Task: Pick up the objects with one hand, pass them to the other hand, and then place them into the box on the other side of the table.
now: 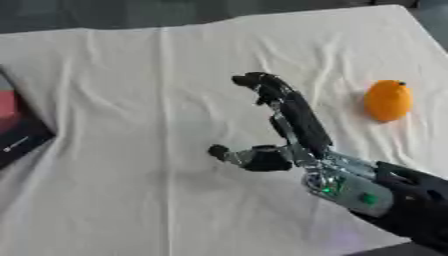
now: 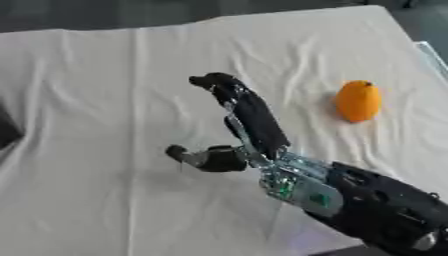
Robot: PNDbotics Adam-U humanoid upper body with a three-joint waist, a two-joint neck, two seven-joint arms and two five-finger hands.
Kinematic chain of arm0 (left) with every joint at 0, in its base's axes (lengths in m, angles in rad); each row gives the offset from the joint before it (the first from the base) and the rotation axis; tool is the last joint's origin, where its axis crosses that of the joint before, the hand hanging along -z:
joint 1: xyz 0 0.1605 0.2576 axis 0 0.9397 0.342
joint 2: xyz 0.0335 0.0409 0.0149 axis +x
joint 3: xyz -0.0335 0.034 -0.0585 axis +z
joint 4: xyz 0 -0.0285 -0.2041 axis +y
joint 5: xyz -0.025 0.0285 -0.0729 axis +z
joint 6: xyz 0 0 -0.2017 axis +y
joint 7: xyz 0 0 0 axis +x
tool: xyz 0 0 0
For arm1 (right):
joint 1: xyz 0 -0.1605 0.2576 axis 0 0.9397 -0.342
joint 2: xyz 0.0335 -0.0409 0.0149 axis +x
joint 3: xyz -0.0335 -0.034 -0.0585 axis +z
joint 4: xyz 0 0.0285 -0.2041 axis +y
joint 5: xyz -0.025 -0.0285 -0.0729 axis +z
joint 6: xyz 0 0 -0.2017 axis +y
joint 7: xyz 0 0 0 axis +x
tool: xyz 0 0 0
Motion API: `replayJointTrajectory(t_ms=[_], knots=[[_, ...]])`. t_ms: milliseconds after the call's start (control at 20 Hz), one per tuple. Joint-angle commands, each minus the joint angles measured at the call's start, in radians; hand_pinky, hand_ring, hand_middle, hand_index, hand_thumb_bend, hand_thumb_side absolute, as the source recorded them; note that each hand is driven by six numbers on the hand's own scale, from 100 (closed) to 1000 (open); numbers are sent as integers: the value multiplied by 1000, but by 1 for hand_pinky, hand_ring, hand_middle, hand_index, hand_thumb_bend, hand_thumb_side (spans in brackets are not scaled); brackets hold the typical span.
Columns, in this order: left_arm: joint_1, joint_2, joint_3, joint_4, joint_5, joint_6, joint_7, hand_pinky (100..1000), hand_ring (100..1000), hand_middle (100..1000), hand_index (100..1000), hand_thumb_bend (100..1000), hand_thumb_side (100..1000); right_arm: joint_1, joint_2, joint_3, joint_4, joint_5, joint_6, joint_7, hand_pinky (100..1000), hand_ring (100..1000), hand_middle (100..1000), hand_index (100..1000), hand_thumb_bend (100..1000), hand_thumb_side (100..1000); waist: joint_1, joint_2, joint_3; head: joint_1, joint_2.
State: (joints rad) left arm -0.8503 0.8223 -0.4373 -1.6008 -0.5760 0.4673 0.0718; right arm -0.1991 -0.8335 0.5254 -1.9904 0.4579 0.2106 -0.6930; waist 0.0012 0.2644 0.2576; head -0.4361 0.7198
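An orange fruit (image 1: 388, 100), rounded and slightly elongated with a small dark stem mark at its top, lies on a table covered by a wrinkled white cloth (image 1: 131, 100). It is the landmark here, sitting toward the right side of the table.

Far to the left of the fruit, at the left edge of the left eye view, a dark box (image 1: 19, 131) with a red patch shows only in part; this appears to be where the fruit must end up.

Nearer, to the left of the fruit and a little below it, is the robot's right hand (image 1: 284, 125), black with silver joints, reaching in from the lower right corner. Its fingers (image 1: 262, 85) extend upward with the tips bent over, and the thumb (image 1: 232, 154) sticks out to the left. The hand is spread and holds nothing. It is apart from the fruit, not touching it.

The left hand does not show in either view.

Judging by its look, the fruit is light, fairly stiff, and smooth-skinned, so it may roll on the cloth or slip if pinched at the ends. A sensible hold would wrap fingers and thumb around its widest middle part, leaving one end exposed for the other hand to take.
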Motion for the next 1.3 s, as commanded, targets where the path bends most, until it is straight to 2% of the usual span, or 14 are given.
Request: replayJointTrajectory(t_ms=[50, 150, 300, 500, 650, 1050, 1150, 1200, 1250, 1300], knots=[[-11, 39, 29, -25, 25, 13, 9, 824, 730, 668, 704, 291, 231, 8, -40, -43, -10, -16, 32, -13, 546, 868, 776, 881, 665, 456, -2, -35, -6, -13, 3], [-12, 38, 33, -27, 36, 22, 12, 836, 724, 661, 697, 257, 247, 25, -46, -66, -10, -16, 61, -8, 569, 881, 794, 868, 661, 468, -3, -38, -14, -13, 6], [-7, 38, 59, -39, 81, 47, 18, 872, 708, 643, 681, 160, 314, 67, -51, -102, -10, -26, 97, 21, 577, 881, 795, 856, 654, 476, -6, -44, -26, -1, 16], [-3, 45, 103, -55, 159, 89, 41, 894, 692, 625, 669, 100, 357, 119, -70, -163, -10, -51, 102, 40, 599, 894, 816, 873, 653, 479, -7, -50, -39, 11, 22], [0, 53, 113, -67, 196, 100, 61, 895, 691, 625, 669, 100, 362, 152, -99, -216, -10, -88, 76, 64, 590, 896, 820, 874, 653, 481, -6, -51, -43, 17, 25], [11, 57, 110, -103, 250, 97, 72, 894, 667, 614, 668, 100, 414, 273, -205, -386, -10, -345, -56, 115, 572, 920, 835, 873, 641, 503, -15, -45, -47, 31, 28], [15, 63, 106, -121, 262, 87, 72, 882, 662, 611, 668, 100, 397, 305, -219, -420, -10, -379, -80, 144, 570, 941, 863, 874, 634, 510, -19, -40, -48, 39, 25], [17, 67, 104, -130, 262, 83, 70, 880, 664, 613, 668, 129, 318, 323, -219, -433, -10, -389, -98, 157, 571, 947, 863, 873, 633, 510, -22, -38, -47, 42, 20], [19, 70, 100, -136, 259, 81, 67, 881, 664, 613, 669, 100, 396, 341, -217, -444, -10, -396, -116, 167, 578, 950, 862, 874, 633, 511, -25, -35, -46, 44, 15], [21, 72, 98, -140, 256, 80, 64, 882, 664, 613, 669, 100, 397, 361, -214, -456, -10, -395, -129, 172, 585, 950, 861, 874, 632, 511, -27, -32, -45, 46, 11]])
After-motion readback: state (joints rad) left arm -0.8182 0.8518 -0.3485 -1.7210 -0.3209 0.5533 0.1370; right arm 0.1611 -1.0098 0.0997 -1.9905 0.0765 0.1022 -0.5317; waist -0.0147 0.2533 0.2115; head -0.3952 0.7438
